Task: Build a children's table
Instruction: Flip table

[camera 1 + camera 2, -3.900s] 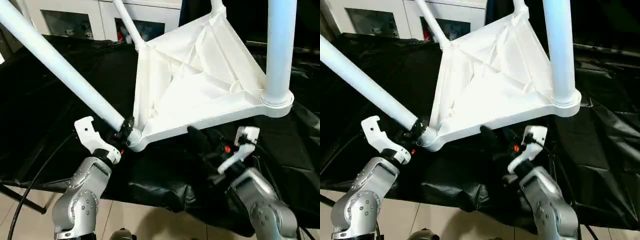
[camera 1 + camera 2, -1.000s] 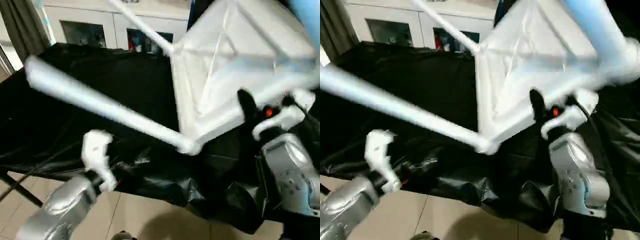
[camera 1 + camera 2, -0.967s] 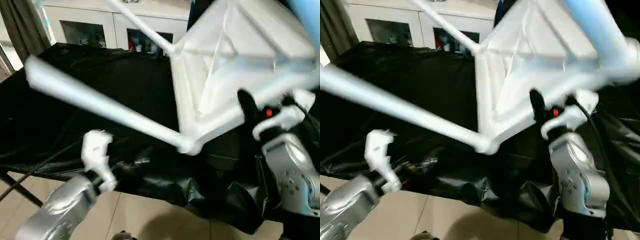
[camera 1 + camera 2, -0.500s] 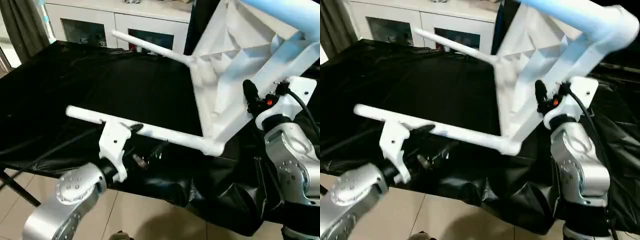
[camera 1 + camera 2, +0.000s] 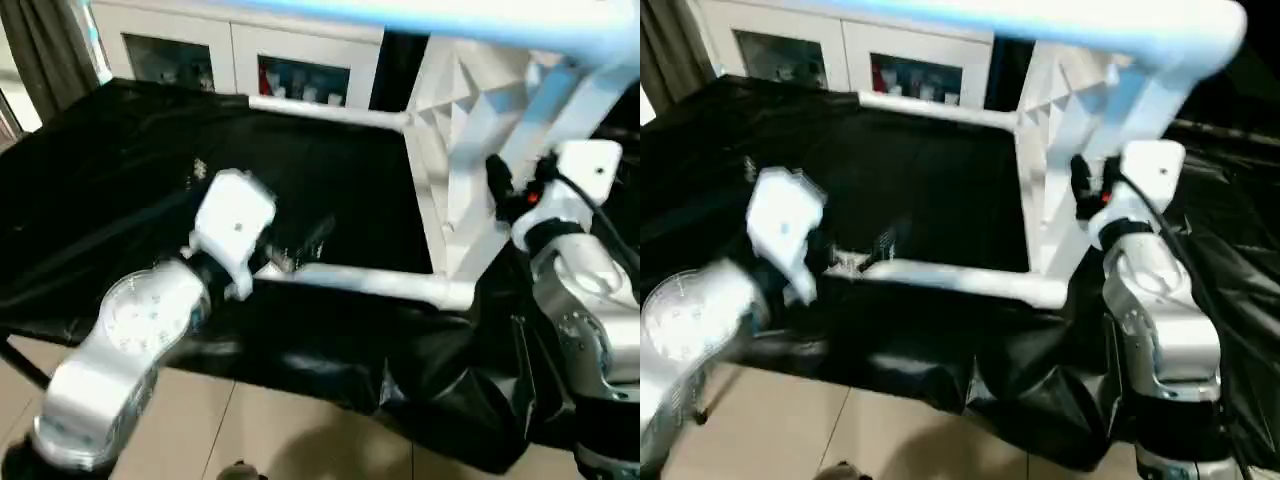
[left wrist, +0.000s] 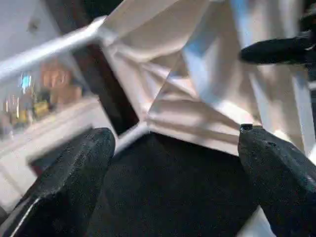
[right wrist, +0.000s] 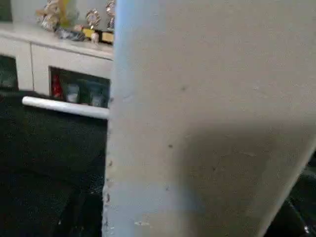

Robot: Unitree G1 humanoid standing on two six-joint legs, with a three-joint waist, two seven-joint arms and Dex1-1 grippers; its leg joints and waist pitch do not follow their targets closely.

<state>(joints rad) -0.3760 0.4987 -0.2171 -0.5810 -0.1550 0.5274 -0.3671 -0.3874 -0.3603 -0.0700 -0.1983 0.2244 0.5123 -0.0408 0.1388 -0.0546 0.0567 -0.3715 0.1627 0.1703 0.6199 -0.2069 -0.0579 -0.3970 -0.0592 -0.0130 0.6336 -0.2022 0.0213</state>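
Three white tube legs in sight on the children's table [image 5: 470,150], tipped up on its side over the black-draped bench [image 5: 120,150]. Top standing nearly on edge, ribbed underside turned toward the robot's left, triangular ribs plain along the upper part. One leg [image 5: 370,283] running roughly level just above the black cloth, out from the low near corner socket [image 5: 458,295] toward the left arm. A second leg [image 5: 320,111] reaching level from the far corner toward the white cabinet [image 5: 230,55] with glass doors. A third leg [image 5: 450,18] crossing close overhead, pale blue in the light.

Left tool [image 6: 173,148] raised over the bench near the free end of the low leg, black fingers [image 6: 74,168] spread wide apart, nothing between them, aimed at the ribbed underside. Silver left forearm angled up from the lower left. Right tool [image 5: 497,185] lifted high beside the table's near edge, black finger against the white rim; partly apart, whether clamped on the rim cannot be told. Right forearm upright below it, white plastic pressed close before its wrist camera.
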